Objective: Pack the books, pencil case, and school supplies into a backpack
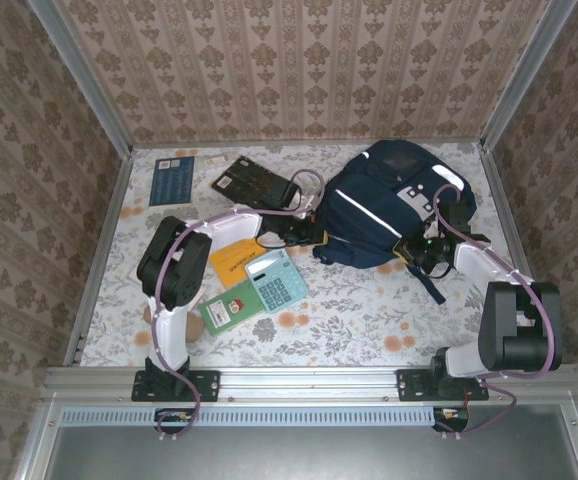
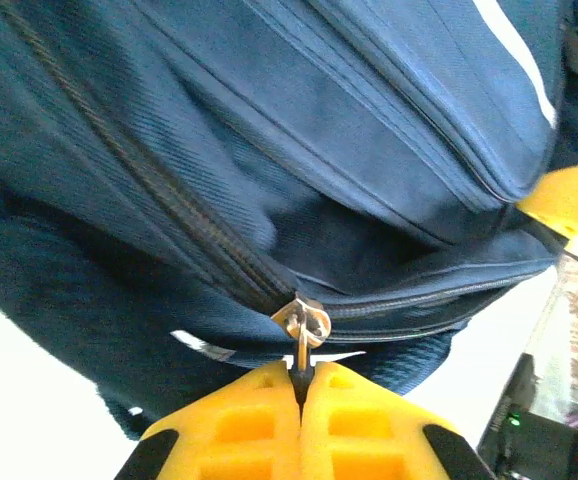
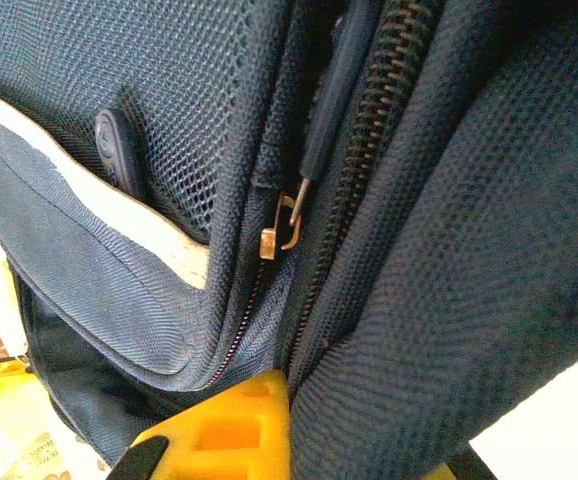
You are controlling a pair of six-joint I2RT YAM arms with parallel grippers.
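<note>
The backpack (image 1: 389, 200) lies at the far right of the table (image 1: 369, 330), close to the right wall, with bare tabletop along the near edge. To its left lie the calculator (image 1: 277, 280) and orange-yellow (image 1: 231, 255), green (image 1: 227, 308), black (image 1: 254, 182) and dark blue (image 1: 174, 180) books. The left wrist view shows the left gripper (image 2: 301, 385) pinched tight on a zipper pull (image 2: 304, 322). The right gripper (image 1: 424, 250) sits at the bag's near right side. Up close, one yellow finger (image 3: 229, 430) lies under a fabric fold, so I cannot tell its state.
</note>
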